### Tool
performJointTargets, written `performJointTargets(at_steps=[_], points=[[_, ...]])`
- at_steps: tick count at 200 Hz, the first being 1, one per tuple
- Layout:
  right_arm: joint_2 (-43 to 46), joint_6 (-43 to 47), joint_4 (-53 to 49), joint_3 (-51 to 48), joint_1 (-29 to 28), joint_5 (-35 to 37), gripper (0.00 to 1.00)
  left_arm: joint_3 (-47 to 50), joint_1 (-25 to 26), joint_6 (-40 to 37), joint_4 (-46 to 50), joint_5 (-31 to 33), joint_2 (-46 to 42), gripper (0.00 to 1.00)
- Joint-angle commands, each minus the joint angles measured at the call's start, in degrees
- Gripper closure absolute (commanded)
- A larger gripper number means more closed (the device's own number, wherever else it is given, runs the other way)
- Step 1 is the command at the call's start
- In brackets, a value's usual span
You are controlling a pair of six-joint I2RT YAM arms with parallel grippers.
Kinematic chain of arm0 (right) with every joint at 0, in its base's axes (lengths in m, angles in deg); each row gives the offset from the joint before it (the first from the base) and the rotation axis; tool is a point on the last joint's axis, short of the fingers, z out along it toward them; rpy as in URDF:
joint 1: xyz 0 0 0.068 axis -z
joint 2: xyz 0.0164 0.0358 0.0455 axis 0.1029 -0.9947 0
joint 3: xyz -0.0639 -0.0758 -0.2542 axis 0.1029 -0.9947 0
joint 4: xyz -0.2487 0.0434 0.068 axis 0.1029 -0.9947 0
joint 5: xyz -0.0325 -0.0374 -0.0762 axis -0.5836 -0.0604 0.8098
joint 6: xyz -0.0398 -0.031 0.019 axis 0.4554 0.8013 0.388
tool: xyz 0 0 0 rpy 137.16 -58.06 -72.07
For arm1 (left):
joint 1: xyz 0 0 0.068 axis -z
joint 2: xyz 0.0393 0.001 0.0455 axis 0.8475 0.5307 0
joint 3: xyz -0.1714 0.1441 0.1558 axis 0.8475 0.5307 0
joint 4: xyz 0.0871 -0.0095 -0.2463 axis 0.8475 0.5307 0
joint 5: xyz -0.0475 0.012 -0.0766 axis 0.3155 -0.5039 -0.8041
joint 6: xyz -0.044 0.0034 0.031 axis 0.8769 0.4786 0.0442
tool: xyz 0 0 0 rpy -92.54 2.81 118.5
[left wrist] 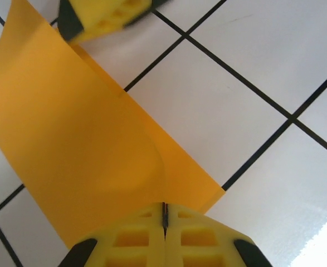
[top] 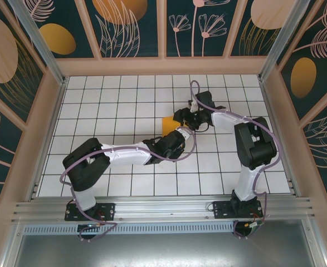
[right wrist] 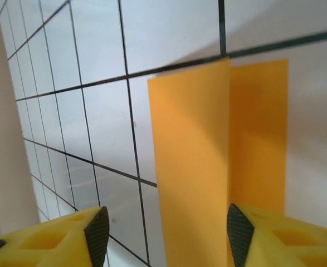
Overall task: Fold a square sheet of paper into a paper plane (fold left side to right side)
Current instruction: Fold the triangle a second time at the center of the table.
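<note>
The square sheet of paper is orange-yellow and lies mid-table, partly under both wrists. In the left wrist view one part of the sheet curves up off the tiles to my left gripper, whose yellow jaws are pressed together on its near edge. In the right wrist view the sheet shows a raised flap over a flat layer. My right gripper is open, with its fingers standing on either side of that flap and apart from it. One right fingertip sits at the sheet's far end. No paper plane shape is formed.
The white tiled table with black grid lines spreads around the sheet. Peach frame walls enclose it on the left, right and back. Both arms meet over the centre, with purple cables looping near them.
</note>
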Motion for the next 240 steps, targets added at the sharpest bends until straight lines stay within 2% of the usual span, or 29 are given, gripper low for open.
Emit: performJointTargets(at_steps=[1, 22, 44, 64, 97, 116, 161, 240], points=[[9.05, 2.73, 3.44, -2.62, 1.29, 5.84, 0.31, -0.52, -3.15, 4.15, -1.11, -7.96, -2.79, 1.0], [15.58, 2.73, 6.3, -8.32, 2.53, 8.4, 0.27, 0.83, -7.12, 7.48, -3.39, -16.68, -4.02, 1.0], [20.96, 3.17, 6.9, -14.1, 2.97, 9.58, 0.31, 1.68, -10.94, 10.46, -5.36, -25.25, -3.84, 1.0], [23.2, 2.29, 8.12, -19.17, 2.54, 7.94, 0.5, 1.95, -13.47, 12.07, -5.86, -29.53, -3.01, 1.0], [21.49, 0.76, 8.2, -23.44, -1.38, 7.45, 0.87, 2.15, -15.54, 12.62, -4.04, -30.77, -2.83, 1.0], [18.85, 0.06, 8.36, -23.68, -3.75, 7.35, 0.99, 2.19, -15.98, 12.42, -2.29, -30.31, -2.99, 1.0], [11.25, -0.65, 5.89, -20.61, -7.82, 6.98, 1.0, 1.89, -16.77, 11.68, 2.51, -26.65, -3.13, 1.0], [5.09, -0.46, 0.45, -18.58, -8.25, 6.75, 1.0, -0.11, -17.22, 9.96, 4.16, -21.41, -0.14, 1.0]])
